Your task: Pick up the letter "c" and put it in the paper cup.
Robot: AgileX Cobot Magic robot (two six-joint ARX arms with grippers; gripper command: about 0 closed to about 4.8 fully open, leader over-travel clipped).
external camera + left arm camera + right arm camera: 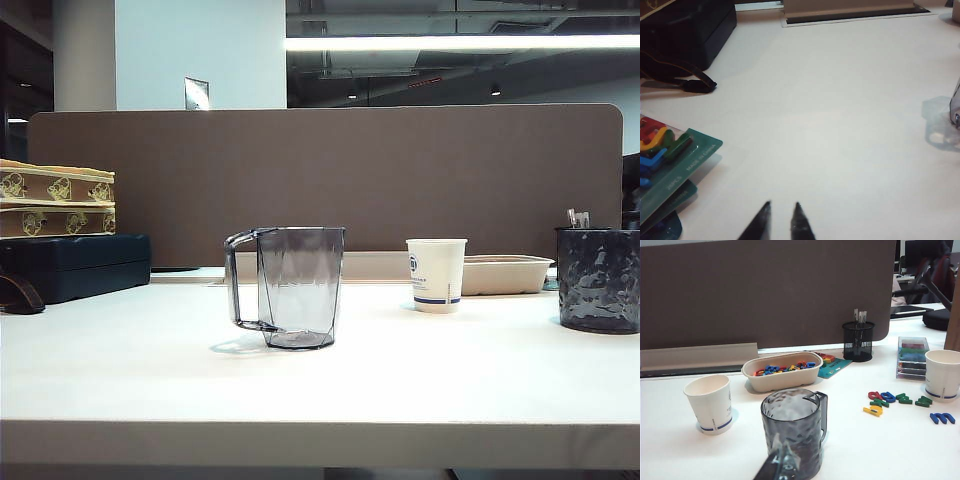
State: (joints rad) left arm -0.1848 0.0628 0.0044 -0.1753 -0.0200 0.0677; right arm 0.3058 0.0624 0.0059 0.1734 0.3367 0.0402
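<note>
The left gripper was seen low over the bare white table, its two dark fingertips standing a little apart with nothing between them. A card of coloured letters lay just beside it.

The right gripper was closed and empty, held just in front of a grey handled pitcher.

The paper cup stood upright on the table near a beige tray filled with coloured letters. Loose letters lay scattered near a second paper cup. A small red piece among them was seen, but whether it was the letter "c" could not be told.
</note>
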